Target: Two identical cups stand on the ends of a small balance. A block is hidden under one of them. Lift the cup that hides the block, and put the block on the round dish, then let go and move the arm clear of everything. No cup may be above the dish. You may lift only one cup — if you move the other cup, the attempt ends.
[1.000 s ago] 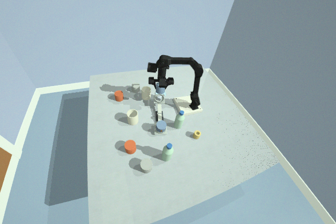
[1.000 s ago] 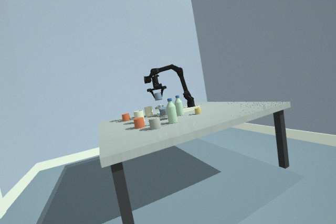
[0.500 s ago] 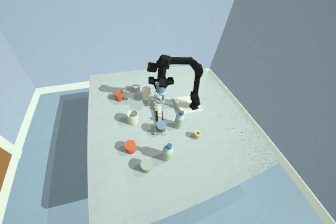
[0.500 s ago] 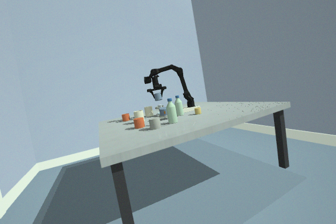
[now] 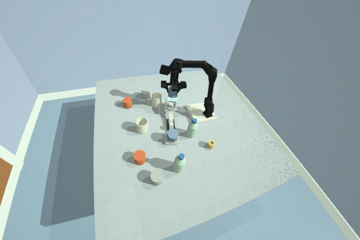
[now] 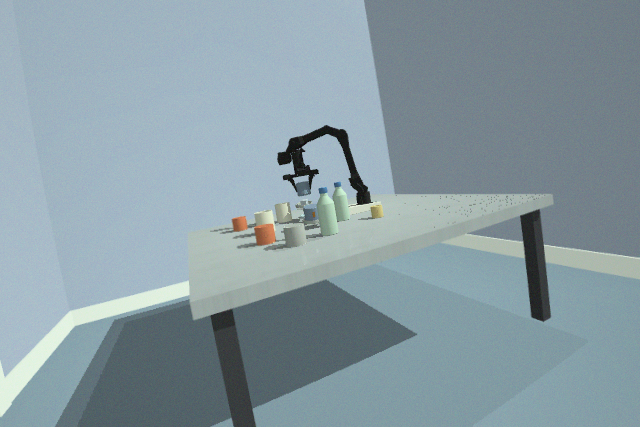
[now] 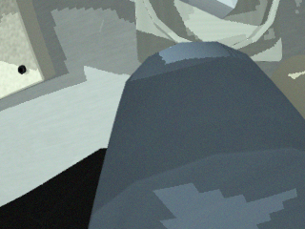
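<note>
My gripper [image 5: 173, 89] [image 6: 302, 190] is shut on a blue cup [image 5: 172, 93] [image 6: 302, 187] [image 7: 191, 114], held upright in the air over the far end of the balance [image 5: 170, 116]. A small pale block [image 5: 170, 104] [image 7: 220, 7] shows inside the ring of the far pan [image 7: 273, 53], uncovered. The other blue cup [image 5: 172, 134] [image 6: 309, 212] stands on the near pan. The pale round dish [image 5: 175, 99] lies just behind the far pan, partly hidden; the held cup appears close to or above it, but exactly where it hangs I cannot tell.
Green bottles [image 5: 192, 129] [image 5: 179, 164] stand right of and in front of the balance. Cream cups [image 5: 142, 126] [image 5: 156, 100], orange cups [image 5: 127, 103] [image 5: 139, 157] and grey cups [image 5: 145, 94] [image 5: 157, 177] stand to the left and front. A yellow cup [image 5: 211, 144] [image 6: 376, 211] stands right.
</note>
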Controlling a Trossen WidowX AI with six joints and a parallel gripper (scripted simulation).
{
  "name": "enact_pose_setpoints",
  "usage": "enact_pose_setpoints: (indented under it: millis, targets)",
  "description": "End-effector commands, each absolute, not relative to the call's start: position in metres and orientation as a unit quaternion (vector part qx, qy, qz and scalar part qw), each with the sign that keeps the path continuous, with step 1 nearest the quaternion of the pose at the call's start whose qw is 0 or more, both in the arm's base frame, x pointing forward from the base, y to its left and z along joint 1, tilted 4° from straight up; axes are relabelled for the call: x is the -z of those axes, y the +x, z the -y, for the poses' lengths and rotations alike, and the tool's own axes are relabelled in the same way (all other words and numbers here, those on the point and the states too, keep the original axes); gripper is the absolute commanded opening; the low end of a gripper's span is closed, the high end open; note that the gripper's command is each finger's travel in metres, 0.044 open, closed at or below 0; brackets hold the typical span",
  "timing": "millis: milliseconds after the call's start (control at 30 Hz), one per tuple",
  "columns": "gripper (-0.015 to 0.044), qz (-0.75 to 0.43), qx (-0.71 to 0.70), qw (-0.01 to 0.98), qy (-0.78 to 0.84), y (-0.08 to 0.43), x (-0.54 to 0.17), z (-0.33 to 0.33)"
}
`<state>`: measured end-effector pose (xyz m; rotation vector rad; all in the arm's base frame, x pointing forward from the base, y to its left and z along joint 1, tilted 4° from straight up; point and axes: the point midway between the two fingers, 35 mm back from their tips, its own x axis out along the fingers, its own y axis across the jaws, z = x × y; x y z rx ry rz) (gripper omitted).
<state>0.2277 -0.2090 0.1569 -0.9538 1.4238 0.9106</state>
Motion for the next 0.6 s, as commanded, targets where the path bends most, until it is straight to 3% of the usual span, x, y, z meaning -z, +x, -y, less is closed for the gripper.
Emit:
enact_pose_setpoints:
  millis: [0, 567]
  targets:
    - [0.0, -0.603, -0.384, 0.566, -0.409, 0.216, -0.154, 0.22]
    - [0.0, -0.605, -0.381, 0.565, -0.411, 0.165, -0.132, 0.26]
